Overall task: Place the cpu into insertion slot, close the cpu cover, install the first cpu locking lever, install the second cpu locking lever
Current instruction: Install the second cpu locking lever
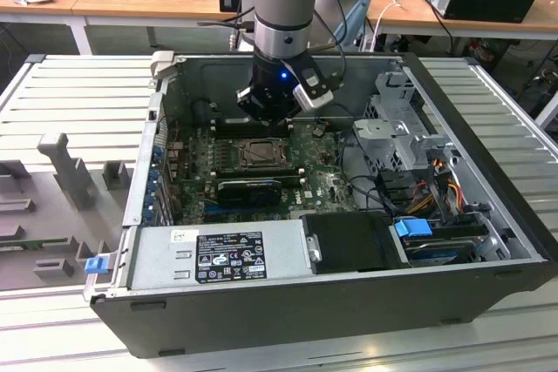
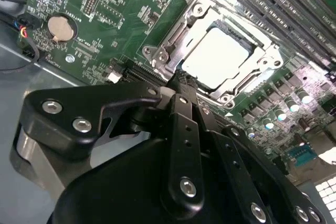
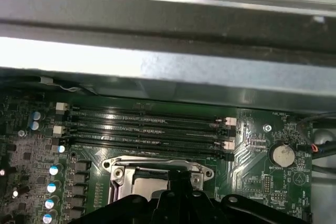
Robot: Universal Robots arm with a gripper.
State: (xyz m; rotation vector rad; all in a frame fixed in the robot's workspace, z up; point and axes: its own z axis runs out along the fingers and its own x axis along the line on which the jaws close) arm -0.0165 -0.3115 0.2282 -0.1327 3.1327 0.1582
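The cpu (image 2: 215, 56) lies flat in the insertion slot (image 1: 259, 154), its pale metal face showing through the window of the cpu cover (image 2: 173, 38). The cover is down over the chip, its silver frame around all sides. My gripper (image 2: 181, 80) hangs just above the board at one edge of the socket, shut, with nothing visible between its fingertips. In the first wrist view the gripper (image 3: 178, 184) sits over the cover (image 3: 126, 169) and hides part of it. In the exterior view the gripper (image 1: 264, 118) is just behind the socket, inside the open computer case.
Long black memory slots (image 3: 147, 127) run beside the socket, and a coin battery (image 2: 59, 27) sits on the board. The case wall (image 3: 168, 56) rises close behind. A power supply (image 1: 222, 254), a drive cage (image 1: 397, 124) and cables (image 1: 436, 185) crowd the case.
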